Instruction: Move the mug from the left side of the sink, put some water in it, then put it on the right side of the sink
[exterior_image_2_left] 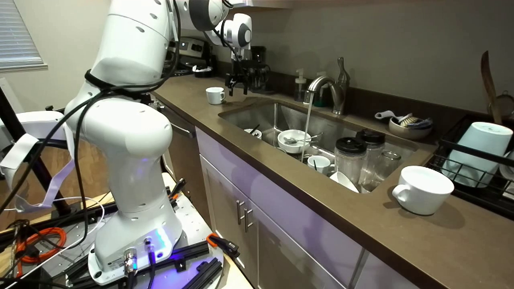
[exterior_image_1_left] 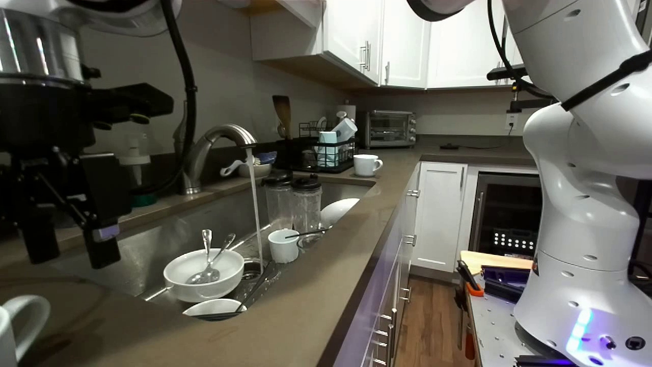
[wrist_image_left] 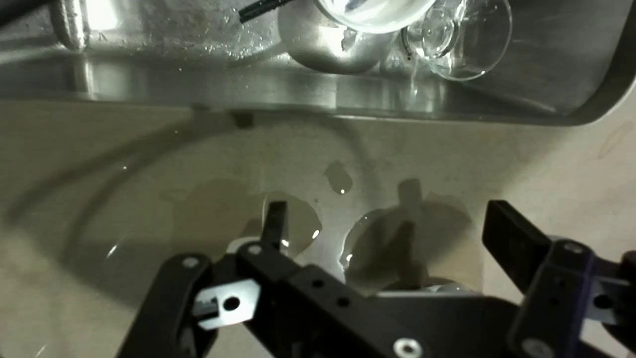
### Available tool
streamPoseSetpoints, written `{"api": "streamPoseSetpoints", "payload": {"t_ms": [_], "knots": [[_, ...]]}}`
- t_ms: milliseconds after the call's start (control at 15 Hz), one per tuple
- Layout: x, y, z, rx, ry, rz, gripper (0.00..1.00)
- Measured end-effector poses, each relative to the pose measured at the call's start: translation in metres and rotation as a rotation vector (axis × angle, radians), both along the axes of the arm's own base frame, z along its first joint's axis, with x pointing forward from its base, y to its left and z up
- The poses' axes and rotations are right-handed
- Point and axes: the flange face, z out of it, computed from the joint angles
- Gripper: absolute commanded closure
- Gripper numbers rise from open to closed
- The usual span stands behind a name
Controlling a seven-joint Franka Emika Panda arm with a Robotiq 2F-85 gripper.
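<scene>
One white mug, in an exterior view, is standing left of the pincer, which is gaping wide, holding nothing.

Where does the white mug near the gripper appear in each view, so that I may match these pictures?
In an exterior view: white mug, bottom left corner, cut by the edge.
In an exterior view: white mug, upper half, left of centre.
Wrist view: not discernible; the gripper covers much of the bottom.
Shared landmark: the stainless-steel sink, visible in all three.
</scene>
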Motion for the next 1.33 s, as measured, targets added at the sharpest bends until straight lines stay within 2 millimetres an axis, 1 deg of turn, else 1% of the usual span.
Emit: {"api": "streamPoseSetpoints", "payload": {"t_ms": [67, 333, 867, 1067, 1333], "knots": [[-0.001, 0.002, 0.0, -0.001, 0.0, -0.002, 0.0], [0.002, -0.002, 0.0, -0.002, -0.001, -0.012, 0.0], [0.001, -0.002, -0.001, -0.002, 0.001, -0.01, 0.0], [-0.005, 0.003, -0.006, -0.004, 0.012, 0.001, 0.0], [-0.024, 0.017, -0.015, -0.005, 0.041, 0.037, 0.0]]}}
